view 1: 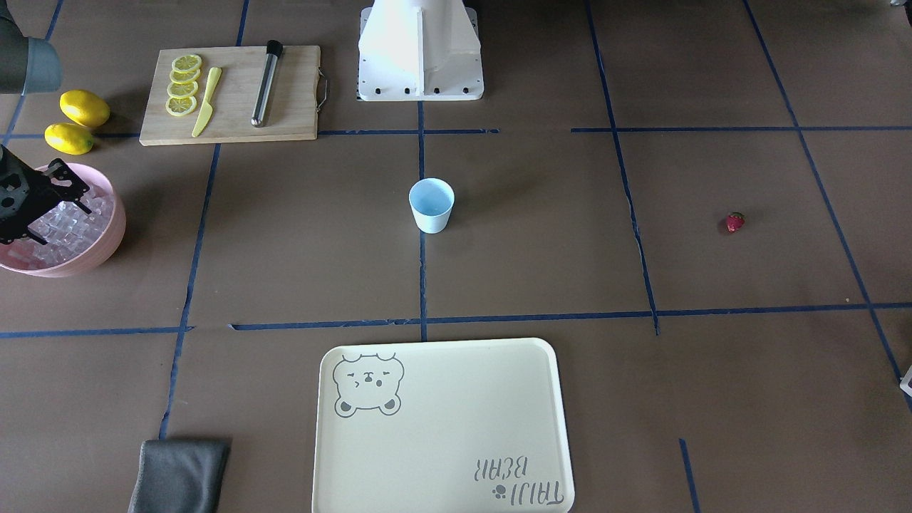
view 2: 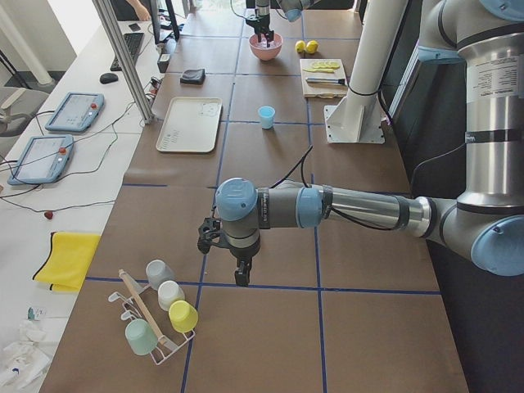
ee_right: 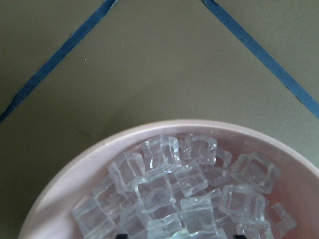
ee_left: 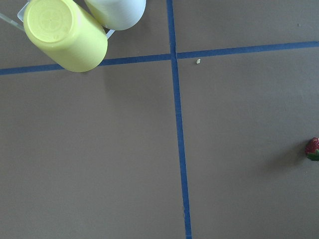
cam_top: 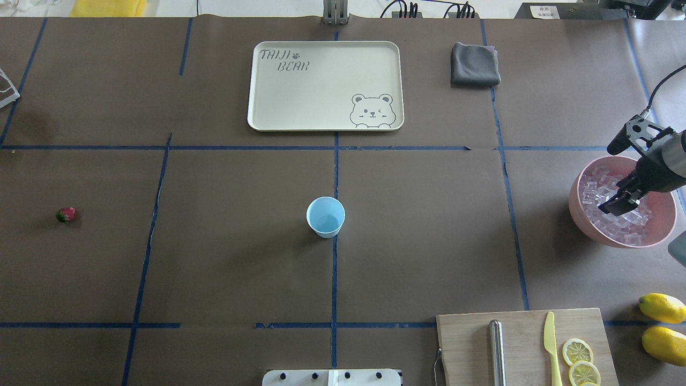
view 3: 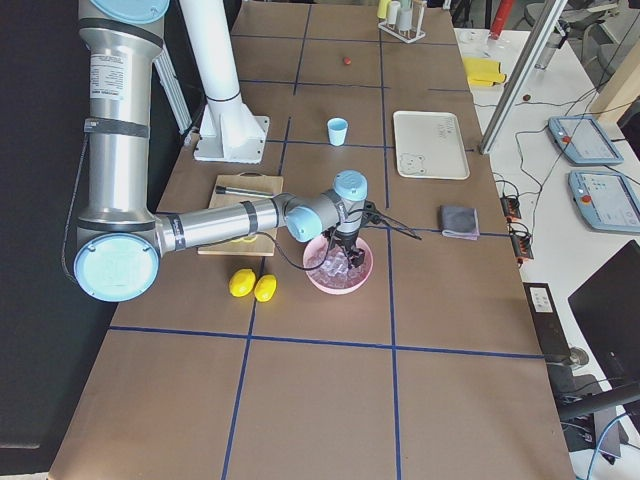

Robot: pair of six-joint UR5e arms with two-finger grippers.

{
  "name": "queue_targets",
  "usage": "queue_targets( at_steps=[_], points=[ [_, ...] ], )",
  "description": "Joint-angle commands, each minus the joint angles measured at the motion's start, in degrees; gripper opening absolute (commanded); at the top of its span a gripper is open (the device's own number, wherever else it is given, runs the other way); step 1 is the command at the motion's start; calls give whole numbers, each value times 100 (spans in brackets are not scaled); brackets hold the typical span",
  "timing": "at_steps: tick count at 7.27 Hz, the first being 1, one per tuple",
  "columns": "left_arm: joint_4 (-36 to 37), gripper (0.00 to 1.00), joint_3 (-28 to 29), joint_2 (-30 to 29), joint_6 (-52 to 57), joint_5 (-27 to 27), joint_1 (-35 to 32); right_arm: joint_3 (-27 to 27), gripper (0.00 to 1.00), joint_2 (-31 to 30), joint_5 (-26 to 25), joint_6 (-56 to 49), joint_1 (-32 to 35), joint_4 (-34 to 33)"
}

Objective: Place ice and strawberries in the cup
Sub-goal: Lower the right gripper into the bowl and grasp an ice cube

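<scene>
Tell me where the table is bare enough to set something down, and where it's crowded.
Bare all around the cup: between it and the tray, and across to the strawberry. Crowded on the robot's right: the right gripper in the pink bowl of ice, lemons and cutting board.

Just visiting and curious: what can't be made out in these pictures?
- Right gripper: over ice in the pink bowl; tips cut off in wrist view, tiny overhead; grip unclear.
- Left gripper: only in exterior left view, small; open or shut unclear.
- Lemon slices: cut by overhead view's bottom edge.
</scene>
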Motion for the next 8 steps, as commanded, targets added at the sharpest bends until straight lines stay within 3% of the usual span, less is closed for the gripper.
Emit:
queue_targets(
  at_steps=[1,4,7,8],
  points=[
    [0,100,0,-8,2,-5,9,45,13,21,0,-32,5,0],
    [0,100,-9,0,2,-5,9,158,8,4,0,-32,40,0],
    [0,100,-9,0,2,-5,18,449,8,82,18,108,661,-70],
    [0,100,-9,0,2,-5,18,449,8,100,18,613,960,-79]
  ],
)
